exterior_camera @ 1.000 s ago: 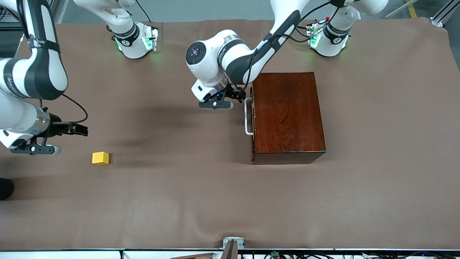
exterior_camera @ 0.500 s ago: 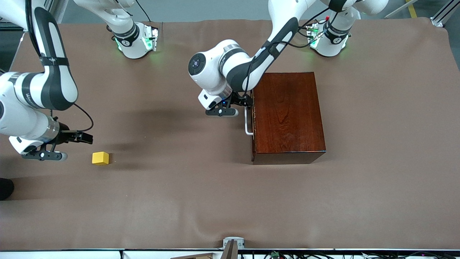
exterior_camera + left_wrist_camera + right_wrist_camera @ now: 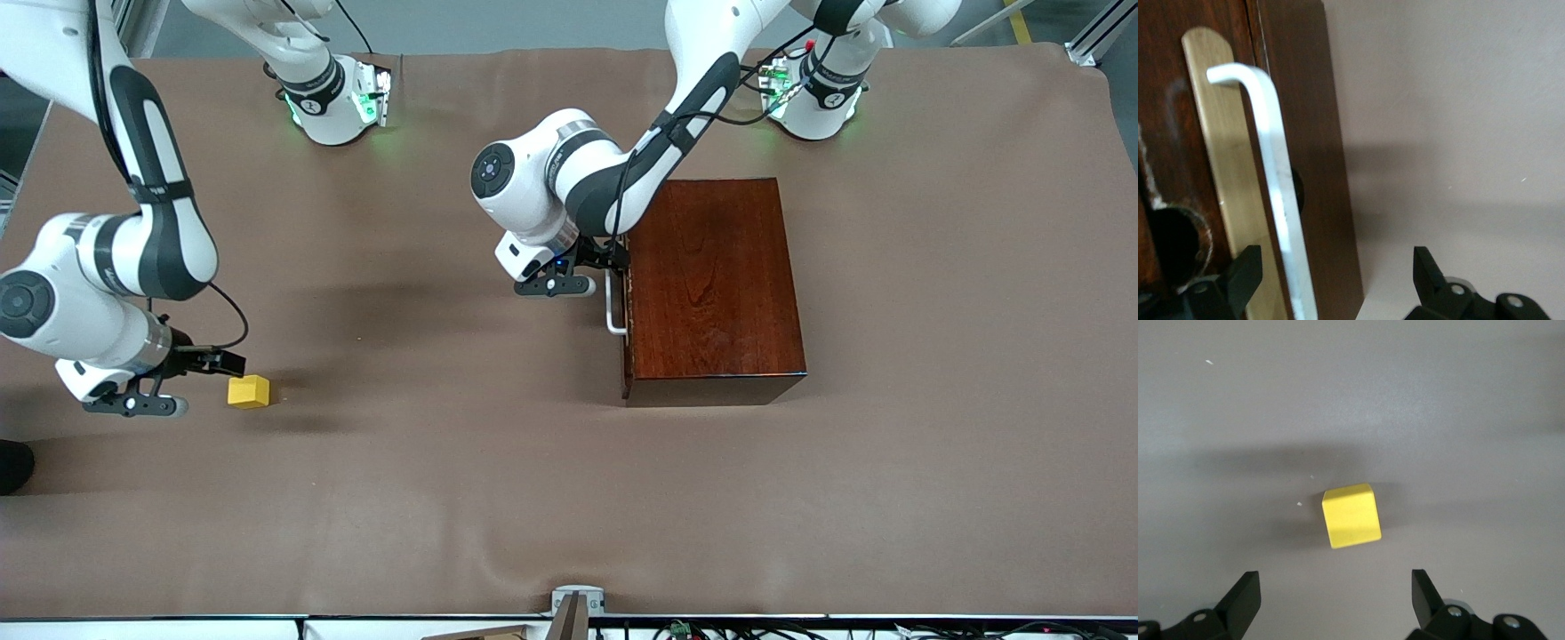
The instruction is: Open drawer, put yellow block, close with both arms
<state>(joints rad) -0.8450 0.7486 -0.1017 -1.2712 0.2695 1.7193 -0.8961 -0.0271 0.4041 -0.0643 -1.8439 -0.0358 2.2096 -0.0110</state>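
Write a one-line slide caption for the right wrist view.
Open right gripper poised over the yellow block on the brown table.

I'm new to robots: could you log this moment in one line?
drawer: shut | left gripper: open at handle | right gripper: open by block | block: on table

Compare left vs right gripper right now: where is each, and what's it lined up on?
The left gripper is at the wooden box's drawer front, straddling the white handle; the right gripper is beside the yellow block, near the right arm's end of the table. The handle sits between the left fingers; the block lies ahead of the right's. Both are open, holding nothing.
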